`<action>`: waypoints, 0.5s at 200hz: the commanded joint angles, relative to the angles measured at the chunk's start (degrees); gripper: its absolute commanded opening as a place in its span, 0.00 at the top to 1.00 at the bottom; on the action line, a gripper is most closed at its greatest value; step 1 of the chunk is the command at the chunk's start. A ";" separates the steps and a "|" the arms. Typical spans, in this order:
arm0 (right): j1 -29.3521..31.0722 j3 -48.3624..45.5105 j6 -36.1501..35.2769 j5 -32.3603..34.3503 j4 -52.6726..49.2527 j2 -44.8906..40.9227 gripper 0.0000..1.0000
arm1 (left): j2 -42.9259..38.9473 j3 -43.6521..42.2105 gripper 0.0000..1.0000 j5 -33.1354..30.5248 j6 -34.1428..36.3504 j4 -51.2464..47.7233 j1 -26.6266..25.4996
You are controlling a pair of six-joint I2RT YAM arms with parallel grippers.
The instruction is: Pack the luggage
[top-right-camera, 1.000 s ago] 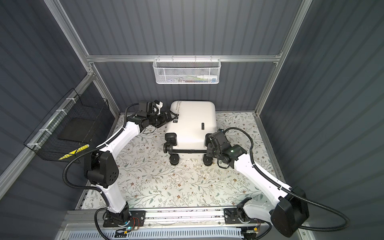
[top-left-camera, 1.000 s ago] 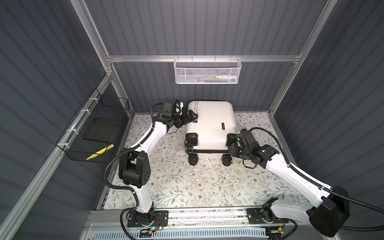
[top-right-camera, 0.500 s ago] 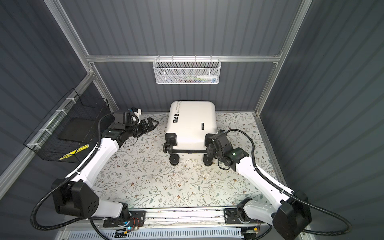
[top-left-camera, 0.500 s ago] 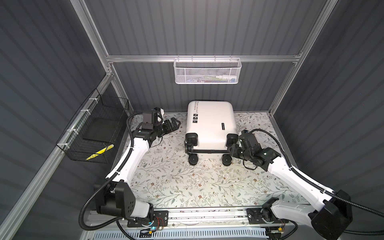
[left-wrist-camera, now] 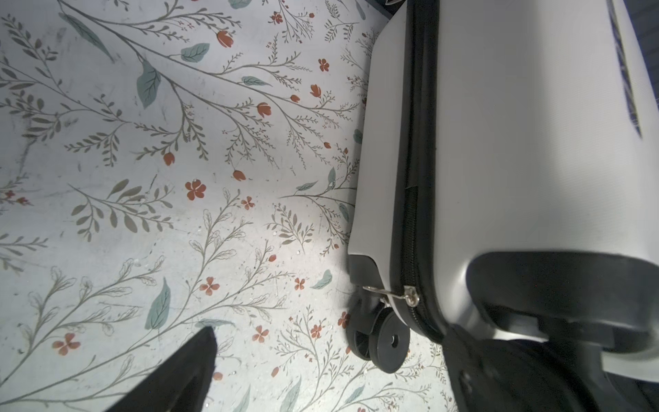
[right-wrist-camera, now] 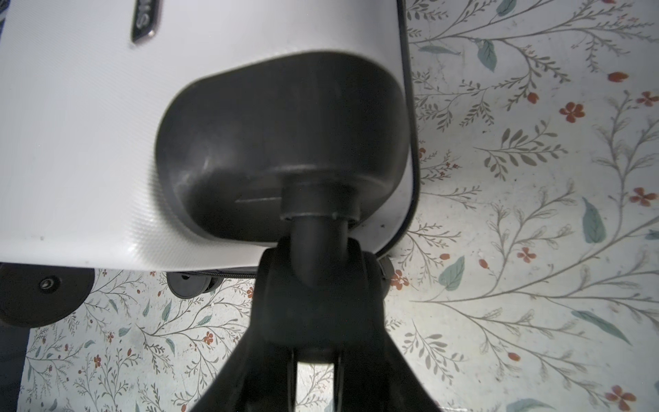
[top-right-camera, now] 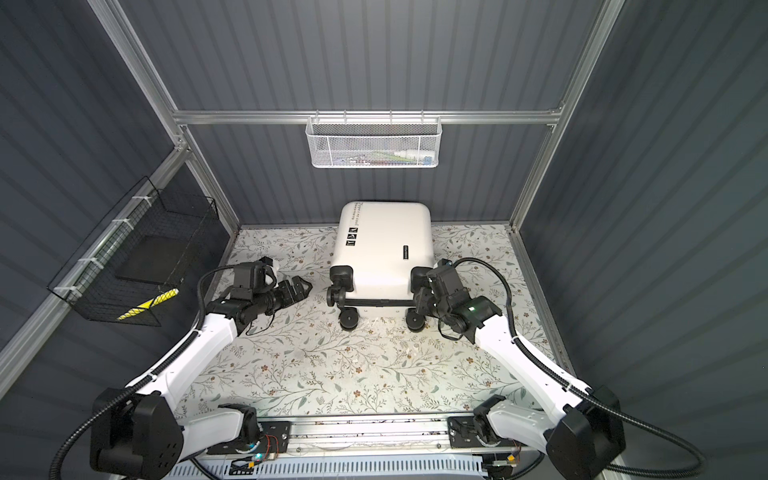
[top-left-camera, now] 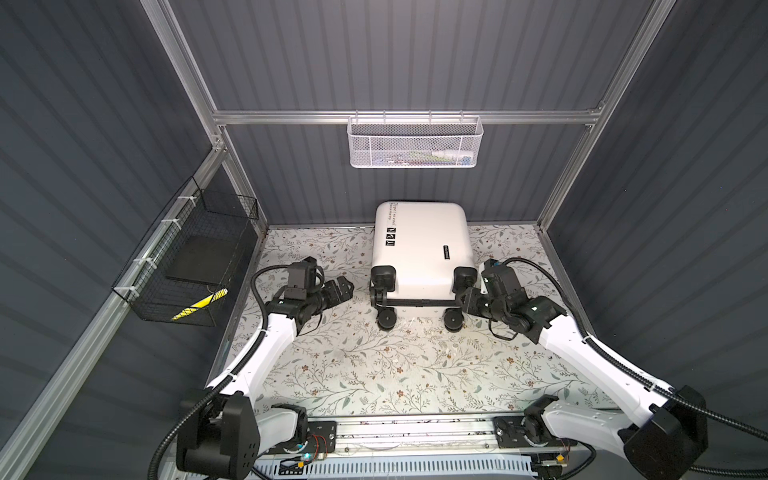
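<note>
The right hand [top-left-camera: 465, 297] was clamped on a black wheel [right-wrist-camera: 313, 303] of the luggage [top-left-camera: 419, 249]. It was the upper wheel at the luggage's right corner, on the wheel end. The two fingers [right-wrist-camera: 235, 378] sat one on each side of that wheel and touched it.

The left hand [top-left-camera: 343, 286] was near the luggage's left side, close to the wheel end, but it did not touch the luggage. Its fingers were spread wide apart and held nothing.

The luggage lay flat on the flowery tabletop [top-left-camera: 374, 365] with its white shell facing up. It was closed, and the black zipper ran shut along its left side. A small silver zipper pull [left-wrist-camera: 390, 294] sat by the lower left wheel [left-wrist-camera: 387, 344]. The wheel end pointed toward the robot, and the other end was close to the back wall.

A white mesh basket [top-left-camera: 413, 143] hung on the wall above the luggage. A black wire basket [top-left-camera: 187, 266] hung well away, off the luggage's left side.
</note>
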 commanded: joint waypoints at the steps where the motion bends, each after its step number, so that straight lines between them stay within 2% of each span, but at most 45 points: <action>1: -2.56 3.42 -2.35 0.36 -1.75 -1.16 0.85 | -1.08 -2.37 0.00 1.15 -0.17 6.06 -0.12; 100: -4.01 -0.14 -1.33 -2.93 -0.26 -1.37 0.87 | -0.73 -15.65 0.03 -1.24 4.54 26.22 -6.96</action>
